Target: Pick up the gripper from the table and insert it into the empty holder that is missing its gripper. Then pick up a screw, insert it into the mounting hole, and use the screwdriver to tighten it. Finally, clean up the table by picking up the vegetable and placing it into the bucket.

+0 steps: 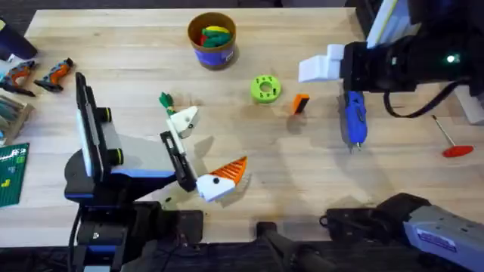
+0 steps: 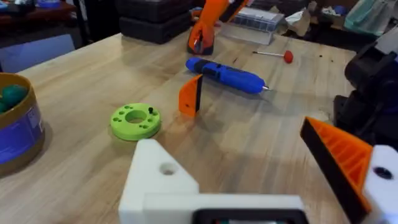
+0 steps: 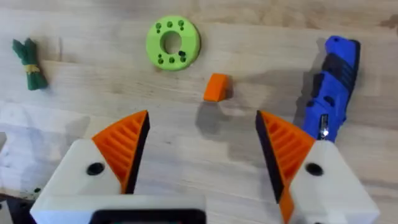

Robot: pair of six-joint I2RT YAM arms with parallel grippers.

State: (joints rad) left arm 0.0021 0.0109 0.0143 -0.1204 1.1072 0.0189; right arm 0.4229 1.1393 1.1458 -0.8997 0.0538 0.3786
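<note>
Both right fingers (image 3: 122,146) spread, empty, above the gripper (image 3: 216,86): light, stiff, slick plastic; I'd pinch its flat sides.

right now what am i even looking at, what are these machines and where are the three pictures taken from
Two robot arms work at a wooden table. One picture looks down from above. The other two come from a camera on each arm's wrist, so that arm's own fingers show at the bottom.

The left gripper has one orange tip and one bare white holder. The right gripper has both orange tips. Both are open and hold nothing.

On the table lie a loose orange tip, a blue screwdriver, a green disc, a small green vegetable, a red-handled rod and a bucket with toy food.
</note>
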